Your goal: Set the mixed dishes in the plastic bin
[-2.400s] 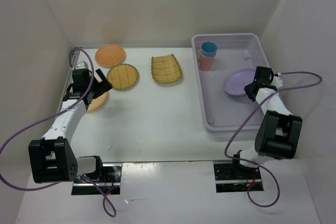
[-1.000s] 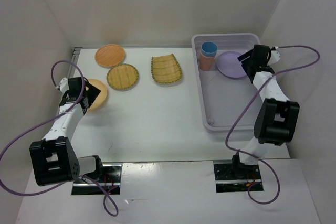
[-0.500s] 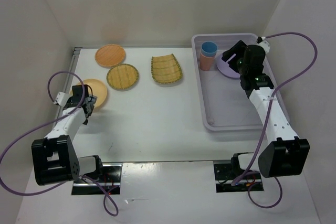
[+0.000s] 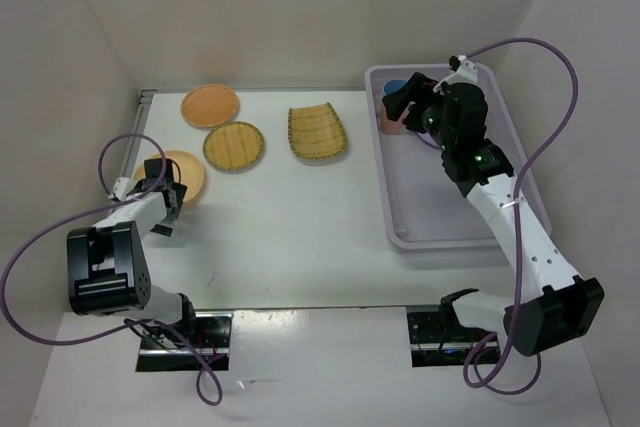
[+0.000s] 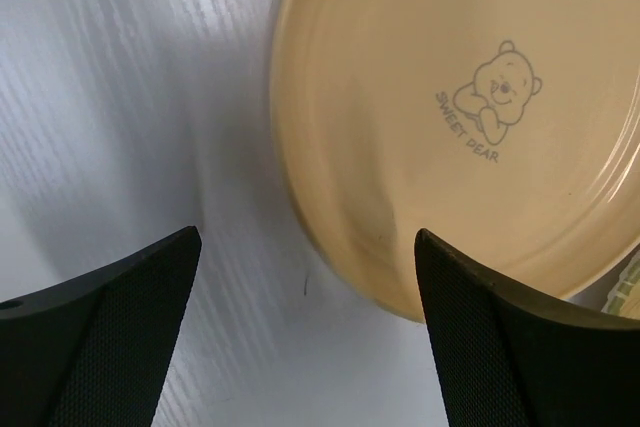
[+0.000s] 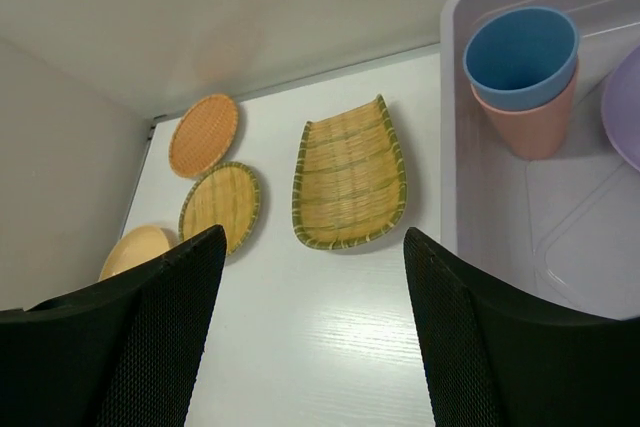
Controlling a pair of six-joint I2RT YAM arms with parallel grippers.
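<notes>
Mixed dishes: we count seven, three in the bin and four out on the table.
Plastic bin (image 4: 440, 243): a translucent pale-lavender tub along the table's right edge, starting from the far right corner.
Blue cup (image 6: 520, 55): upright, nested inside the coral cup (image 6: 535, 129) in the bin's far left corner.
Lavender plate (image 6: 628, 107): in the bin just right of the cups. We see only its edge in the right wrist view, and the arm hides it from above.
Darker orange plate (image 4: 210, 105): on the table near the far left corner.
Round woven plate (image 4: 233, 146): just nearer than the darker orange plate.
Squarish woven plate (image 4: 317, 132): near the far edge, between the round woven plate and the bin, touching neither.
Pale orange plate (image 5: 460, 127): near the left edge, face up, with a bear print and the words "SWEET BEAR".
Left gripper (image 5: 305, 247): low at the near-left rim of the pale orange plate, jaws spread wide. The rim shows between the fingers, we make out no contact, and nothing is held.
Right gripper (image 6: 312, 247): raised above the bin's far left corner, jaws apart and empty, facing the dishes on the table.
Table (image 4: 300, 237): white.
</notes>
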